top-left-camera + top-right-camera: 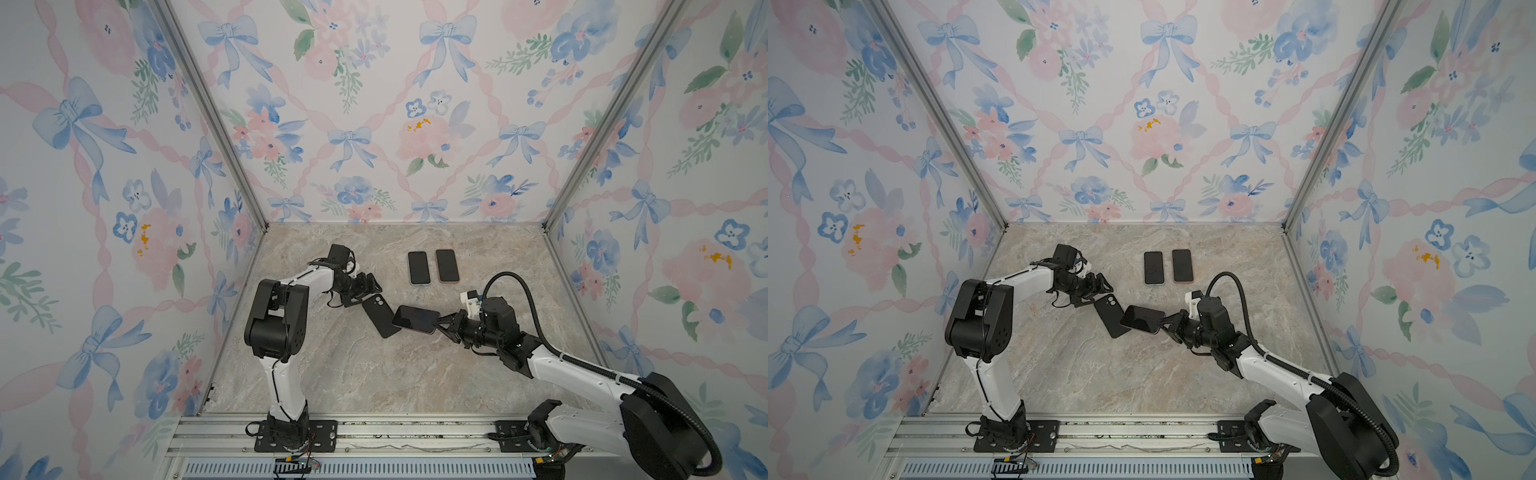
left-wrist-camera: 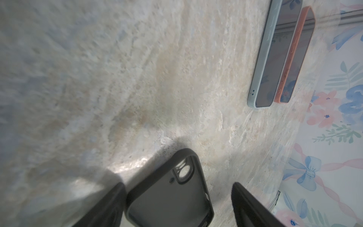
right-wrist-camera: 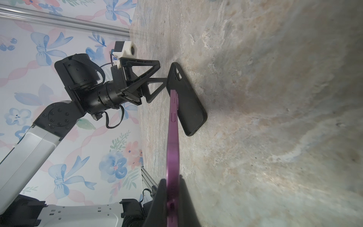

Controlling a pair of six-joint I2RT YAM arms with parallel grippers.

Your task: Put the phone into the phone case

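Two cased phones (image 1: 433,267) block the far middle; the marble table (image 1: 374,374) lies bare nearer the rail.

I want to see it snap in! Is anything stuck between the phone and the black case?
Nothing visible. The phone, held by the right gripper, has one end over the empty black case. The open left gripper sits at the case's camera end, not between them.
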